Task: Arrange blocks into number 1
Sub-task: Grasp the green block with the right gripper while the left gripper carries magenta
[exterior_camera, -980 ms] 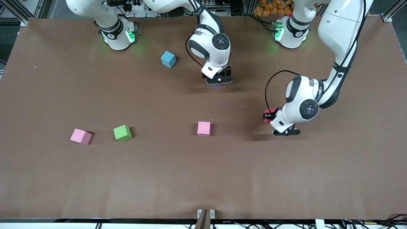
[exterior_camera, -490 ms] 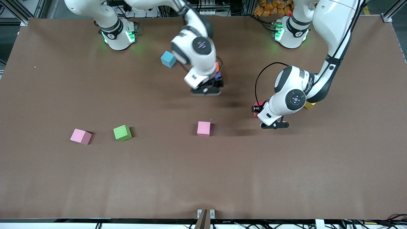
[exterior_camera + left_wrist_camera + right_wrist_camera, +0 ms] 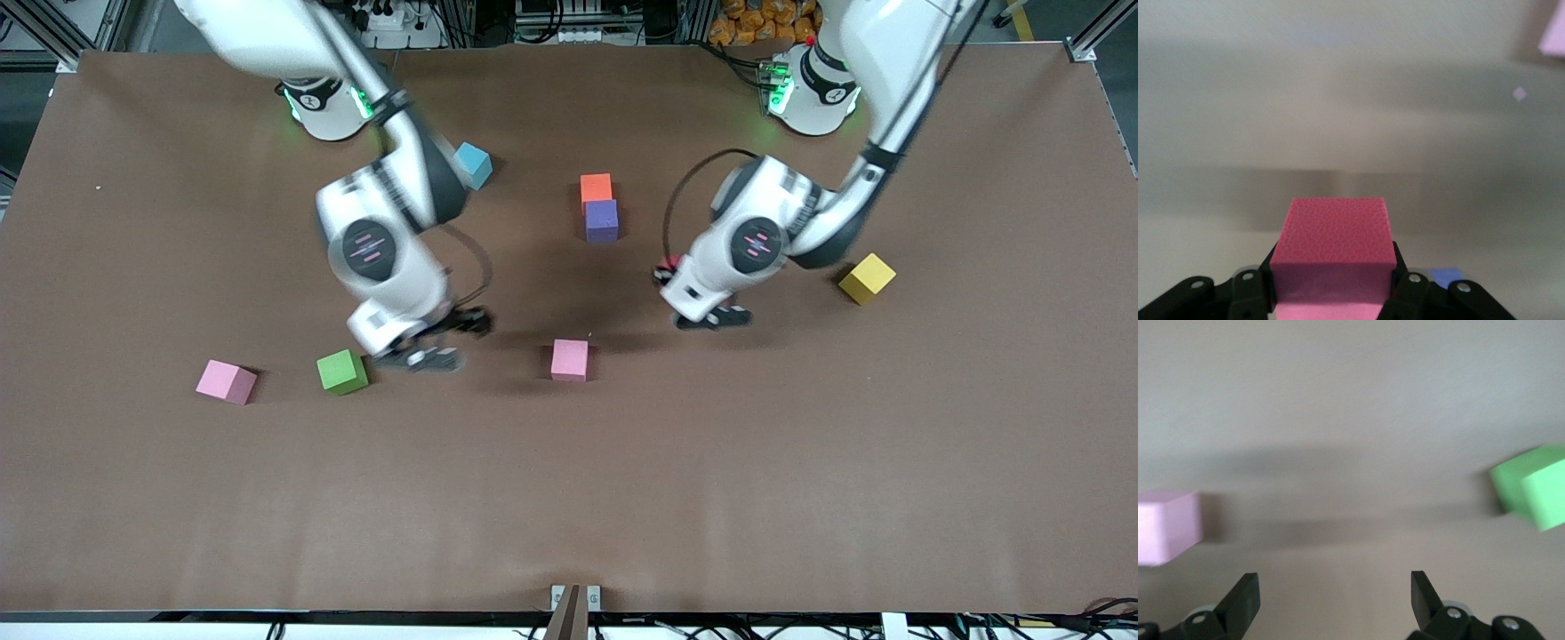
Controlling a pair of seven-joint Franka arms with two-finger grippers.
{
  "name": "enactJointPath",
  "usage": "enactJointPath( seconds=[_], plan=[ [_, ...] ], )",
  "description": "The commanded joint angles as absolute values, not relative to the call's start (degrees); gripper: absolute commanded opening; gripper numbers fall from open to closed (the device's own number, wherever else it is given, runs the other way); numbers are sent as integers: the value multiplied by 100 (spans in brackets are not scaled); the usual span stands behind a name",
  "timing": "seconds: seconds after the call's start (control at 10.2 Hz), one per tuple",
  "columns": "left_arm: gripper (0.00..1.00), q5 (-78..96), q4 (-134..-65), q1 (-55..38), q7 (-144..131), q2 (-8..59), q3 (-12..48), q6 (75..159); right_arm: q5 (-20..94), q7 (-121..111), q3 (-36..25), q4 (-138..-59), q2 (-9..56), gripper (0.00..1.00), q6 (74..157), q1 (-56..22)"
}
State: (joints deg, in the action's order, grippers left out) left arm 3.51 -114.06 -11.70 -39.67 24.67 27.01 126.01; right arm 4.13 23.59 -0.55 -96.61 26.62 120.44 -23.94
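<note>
The left gripper [image 3: 1331,293] is up over bare brown table [image 3: 800,462], its fingers [image 3: 1408,290] pinching a red matte foam cube [image 3: 1333,250]. An orange foam cube [image 3: 596,188] and a purple foam cube [image 3: 602,220] lie touching each other, toward the right arm's end from this gripper; a yellow foam cube [image 3: 867,277] sits beside the left arm's elbow. The right gripper [image 3: 1331,600], fingers spread wide and holding nothing, hangs over the table between a green foam cube [image 3: 1531,487] and a pink foam cube [image 3: 1168,525], the green one just beside it. Another pink cube [image 3: 226,380] lies past the green one, a blue cube [image 3: 472,165] near the right arm's base. Open table surrounds both grippers.
</note>
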Motion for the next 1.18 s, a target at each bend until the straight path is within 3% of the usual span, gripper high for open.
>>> enactJointPath(
  seconds=[0.0, 0.29, 0.78, 1.08],
  plan=[
    [62, 404, -11461, -1668, -4516, 2504, 2689, 12840, 12, 1384, 62, -9721, 2750, 100, 12041, -1751],
    [62, 326, -11417, -2065, -4755, 2952, 2672, 13542, -589, 566, 62, -9800, 2997, 100, 12365, -1425],
    [62, 343, -11443, -2249, -4895, 3155, 2681, 13711, -554, -964, 79, -9835, 3225, 100, 12823, -880],
    [62, 343, -11452, -2355, -5062, 3155, 2681, 13711, -55, -1002, 97, -10448, 3173, 100, 13252, -896]
  ],
)
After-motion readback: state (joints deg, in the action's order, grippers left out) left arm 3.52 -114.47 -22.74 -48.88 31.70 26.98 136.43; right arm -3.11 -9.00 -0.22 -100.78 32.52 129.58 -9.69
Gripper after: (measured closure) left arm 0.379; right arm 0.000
